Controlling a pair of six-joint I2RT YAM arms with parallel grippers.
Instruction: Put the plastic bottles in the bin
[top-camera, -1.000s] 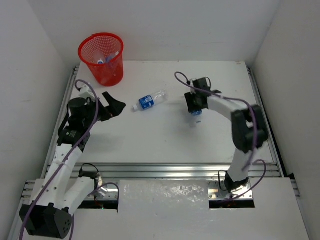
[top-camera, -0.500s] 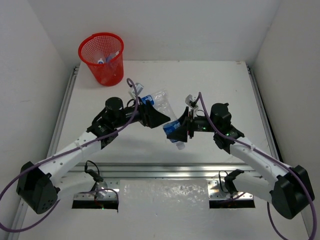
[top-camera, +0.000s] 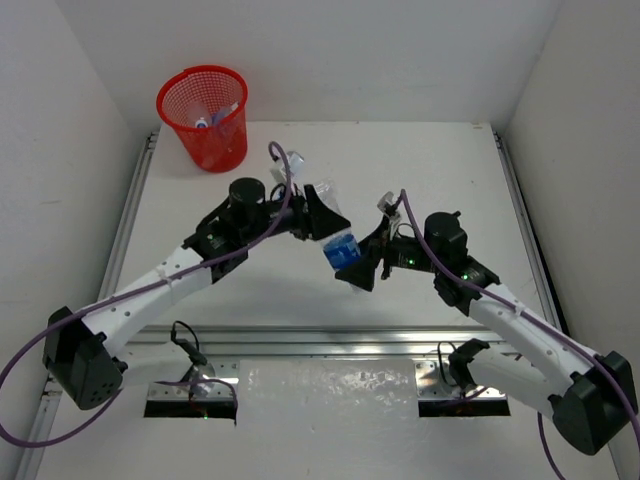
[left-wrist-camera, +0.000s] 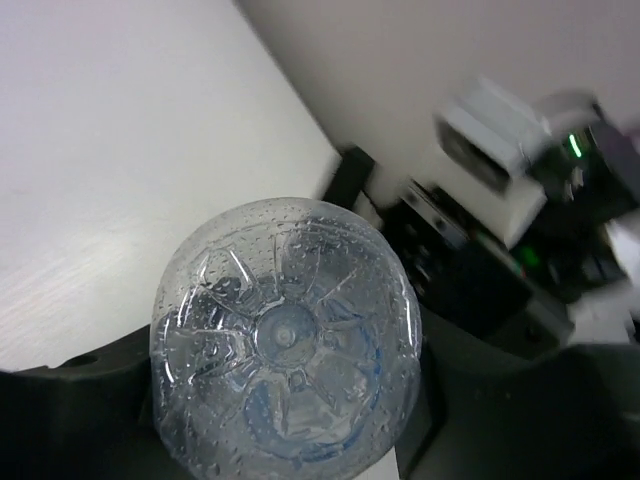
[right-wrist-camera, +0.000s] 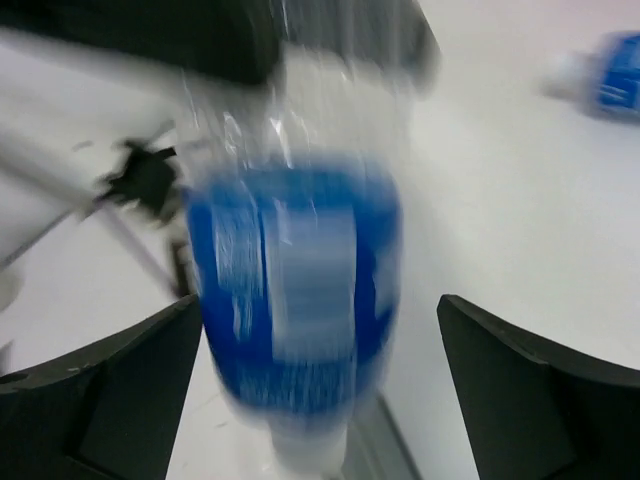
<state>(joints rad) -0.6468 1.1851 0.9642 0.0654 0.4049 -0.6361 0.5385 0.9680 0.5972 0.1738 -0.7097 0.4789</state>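
**Left gripper (top-camera: 328, 224) grips bottle (top-camera: 341, 248) above table (top-camera: 250, 290) centre**

Jaws clamp clear base end. Right gripper (top-camera: 350, 268) gapes wide either side of blue label, not touching. Looks light, thin-walled, slick, prob. crushable; take mid-body, gently. Bin (top-camera: 203, 120) at far-left corner.

- A white matte table top (top-camera: 300, 300) is seen from above.
- It is framed by aluminium rails (top-camera: 330, 340) along the near edge and both sides.
- Plain white walls (top-camera: 350, 60) are set at the back, left and right.
- A white panel (top-camera: 330, 400) is laid in front of the near rail.
- Even light is noted; only soft shadows are cast.
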